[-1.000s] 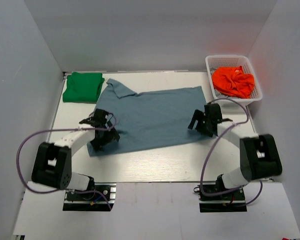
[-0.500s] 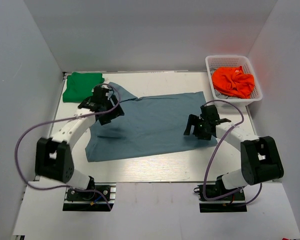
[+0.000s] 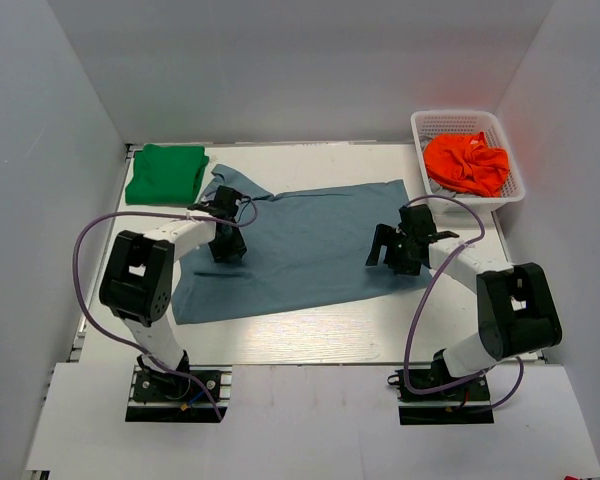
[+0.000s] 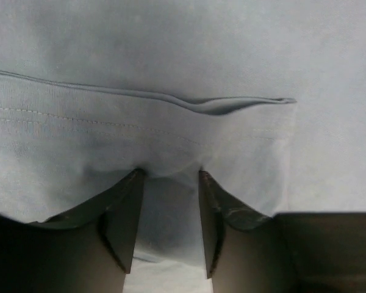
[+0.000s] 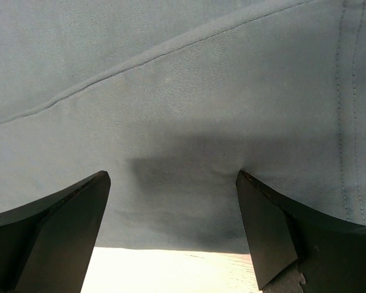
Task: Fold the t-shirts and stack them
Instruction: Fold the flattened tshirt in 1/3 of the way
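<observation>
The slate-blue t-shirt (image 3: 310, 245) lies spread flat across the middle of the table. The green t-shirt (image 3: 165, 172) sits folded at the back left. My left gripper (image 3: 227, 240) is down on the blue shirt's left part, near the sleeve. In the left wrist view the left gripper (image 4: 169, 175) has its jaws half narrowed, with a pucker of the blue t-shirt (image 4: 171, 79) between the tips and a gap still showing. My right gripper (image 3: 388, 250) rests on the shirt's right edge. In the right wrist view the right gripper (image 5: 172, 176) stands wide open, tips pressing the blue t-shirt (image 5: 171, 79).
A white basket (image 3: 420, 125) at the back right holds a crumpled orange cloth (image 3: 467, 162). White walls close in the table on the left, back and right. Bare tabletop (image 5: 171, 268) shows just past the shirt's hem in the right wrist view.
My left gripper has moved from the shirt's front left corner back to the sleeve area, and its jaws have narrowed. My right gripper has shifted slightly left onto the shirt's edge.
</observation>
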Controlling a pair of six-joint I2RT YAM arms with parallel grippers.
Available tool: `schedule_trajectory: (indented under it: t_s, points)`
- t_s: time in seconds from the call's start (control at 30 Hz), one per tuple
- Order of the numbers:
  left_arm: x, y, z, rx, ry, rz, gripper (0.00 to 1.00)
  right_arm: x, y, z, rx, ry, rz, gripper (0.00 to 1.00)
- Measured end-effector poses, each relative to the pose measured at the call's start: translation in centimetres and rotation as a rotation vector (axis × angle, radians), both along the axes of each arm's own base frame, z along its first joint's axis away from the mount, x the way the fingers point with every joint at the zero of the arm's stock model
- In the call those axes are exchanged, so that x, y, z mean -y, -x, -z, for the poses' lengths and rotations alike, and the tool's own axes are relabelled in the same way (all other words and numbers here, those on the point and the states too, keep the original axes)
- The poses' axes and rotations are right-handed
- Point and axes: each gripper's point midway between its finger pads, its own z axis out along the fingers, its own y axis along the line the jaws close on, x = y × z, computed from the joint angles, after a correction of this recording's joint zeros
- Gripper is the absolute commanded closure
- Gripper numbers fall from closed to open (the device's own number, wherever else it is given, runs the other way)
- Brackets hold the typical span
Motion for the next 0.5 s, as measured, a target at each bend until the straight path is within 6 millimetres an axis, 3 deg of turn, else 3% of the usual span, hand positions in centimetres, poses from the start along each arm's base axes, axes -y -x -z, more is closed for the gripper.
schedule_trajectory:
  t_s: [0.03,0.27,0.3,0.33,0.4,0.47,0.5]
  points:
    - [-0.1,0.1,0.3,-0.006,-0.009,-0.002,0.58,0.0,0.0,0.0,0.000,0.000,0.001,0.10]
    - [0.0,-0.5,0.5,-0.032,-0.060,0.009,0.59,0.2,-0.1,0.0,0.002,0.009,0.009,0.10]
    - [0.0,-0.7,0.6,-0.033,-0.066,0.011,0.63,0.2,-0.1,0.0,0.002,0.010,0.010,0.10]
    - [0.0,-0.9,0.5,-0.034,-0.070,0.014,0.77,0.2,-0.1,0.0,0.003,0.010,0.010,0.10]
    - [0.1,-1.2,0.5,-0.032,-0.074,0.022,0.90,0.2,-0.2,0.0,0.003,0.011,0.011,0.10]
    - [0.2,-1.4,0.5,-0.031,-0.077,0.032,1.00,0.2,-0.2,0.0,0.003,0.011,0.012,0.10]
    - [0.3,-1.4,0.5,-0.030,-0.079,0.037,1.00,0.2,-0.2,0.0,0.003,0.011,0.013,0.10]
